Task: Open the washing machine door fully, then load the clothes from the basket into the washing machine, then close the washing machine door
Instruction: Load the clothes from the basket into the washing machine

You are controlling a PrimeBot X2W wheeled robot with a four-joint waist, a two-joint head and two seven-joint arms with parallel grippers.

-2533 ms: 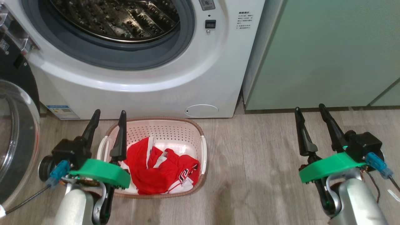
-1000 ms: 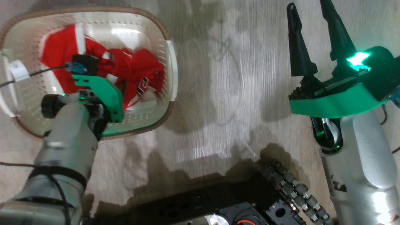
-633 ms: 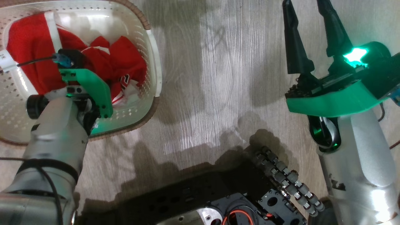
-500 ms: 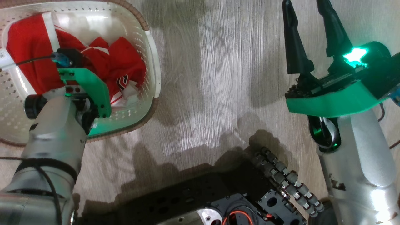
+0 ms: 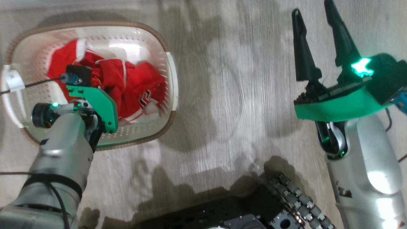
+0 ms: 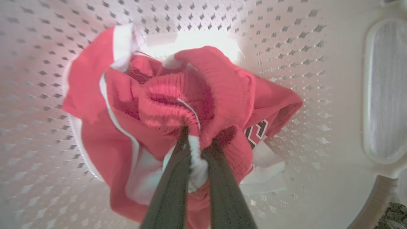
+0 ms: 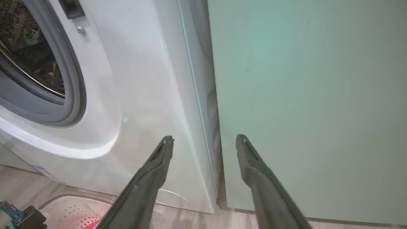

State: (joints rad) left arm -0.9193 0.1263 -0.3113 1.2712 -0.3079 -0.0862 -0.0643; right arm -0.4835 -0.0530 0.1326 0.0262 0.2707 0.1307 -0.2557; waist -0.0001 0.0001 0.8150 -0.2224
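— When the left gripper (image 6: 198,135) was down inside the basket (image 6: 302,38), what did its jaws have?

— They were pinched narrow on the clothes (image 6: 222,82). A ridge of red cloth and a roll of white trim were squeezed between the two dark fingers (image 6: 171,190), and the fabric bunched up around their tips.

— How did the garment look?

— It was a bright red jersey, crumpled in a heap, with white bands along its edges and a ribbed red fold near the grip. It lay in the basket and covered only part of its floor. The basket was cream, with small diamond-shaped holes in its walls, a brown rim and white side handles. It stood on the pale wood-grain floor (image 5: 229,95).

— Any writing?

— The jersey carried a black-and-white emblem (image 6: 259,130) of angular stripes, and I could not make letters out of it. A white tag (image 5: 14,79) hung on the left gripper's cable at the head view's left, with a mark too small to read. A sticker (image 7: 41,170) low on the washing machine (image 7: 136,79) was too blurred to read.

— And the right gripper (image 7: 204,137)?

— Its jaws stood wide with nothing between them. It was up off the floor, well apart from the basket, pointing at the seam between the white washer and the pale green cabinet (image 7: 302,95). The grey gasket (image 7: 73,95) showed at that view's left.
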